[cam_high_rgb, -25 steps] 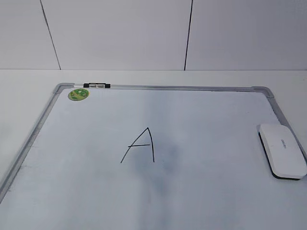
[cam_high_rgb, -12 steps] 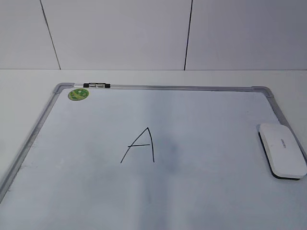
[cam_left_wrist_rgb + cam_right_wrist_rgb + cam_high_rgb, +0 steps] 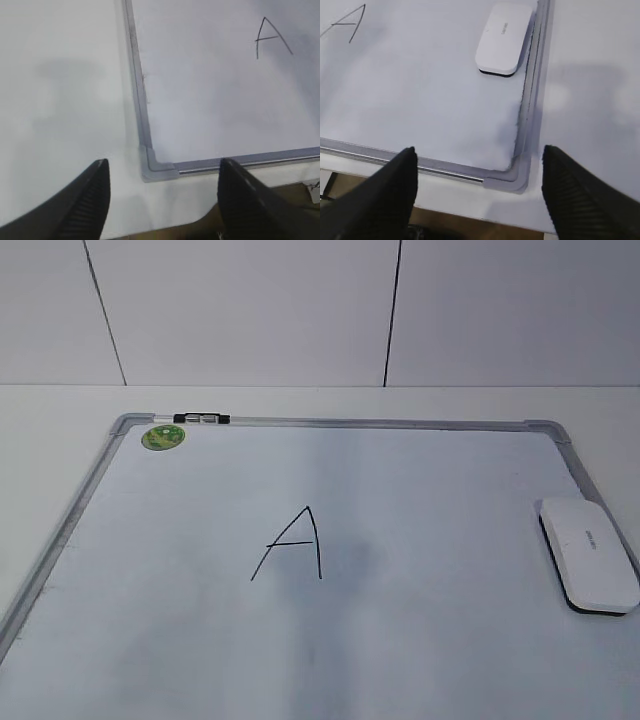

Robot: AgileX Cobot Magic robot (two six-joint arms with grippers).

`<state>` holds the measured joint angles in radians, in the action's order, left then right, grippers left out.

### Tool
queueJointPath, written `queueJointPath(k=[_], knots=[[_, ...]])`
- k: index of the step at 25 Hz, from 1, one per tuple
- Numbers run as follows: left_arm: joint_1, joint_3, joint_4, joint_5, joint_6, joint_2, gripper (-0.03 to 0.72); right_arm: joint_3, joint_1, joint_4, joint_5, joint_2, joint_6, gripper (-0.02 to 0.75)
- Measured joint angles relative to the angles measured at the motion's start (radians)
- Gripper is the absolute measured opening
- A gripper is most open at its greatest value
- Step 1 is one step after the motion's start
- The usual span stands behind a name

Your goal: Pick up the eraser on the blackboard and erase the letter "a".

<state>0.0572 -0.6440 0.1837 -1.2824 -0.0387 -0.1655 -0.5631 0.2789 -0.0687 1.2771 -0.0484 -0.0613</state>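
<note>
White plastic eraser [image 3: 588,553] sits flat at the right edge of the blackboard [image 3: 420,640], against the frame. Looks light, rigid, slick-topped; grip across the long sides. Both grippers, left [image 3: 162,192] and right [image 3: 479,187], spread wide, empty. Only a capital "A" [image 3: 292,543] visible.

Open board around the eraser [image 3: 588,552] — only the frame rail [image 3: 585,475] close beside.
</note>
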Motion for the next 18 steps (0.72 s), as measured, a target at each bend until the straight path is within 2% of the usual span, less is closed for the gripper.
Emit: queueJointPath(k=[5, 18], knots=[[0.0, 0.08, -0.026, 0.002, 0.0, 0.038, 0.505, 0.018, 0.0, -0.025, -0.006, 0.0, 0.006, 0.592], [0.0, 0.105, -0.07, 0.103, 0.0, 0.059, 0.505, 0.058, 0.0, -0.037, -0.116, 0.0, 0.009, 0.592]])
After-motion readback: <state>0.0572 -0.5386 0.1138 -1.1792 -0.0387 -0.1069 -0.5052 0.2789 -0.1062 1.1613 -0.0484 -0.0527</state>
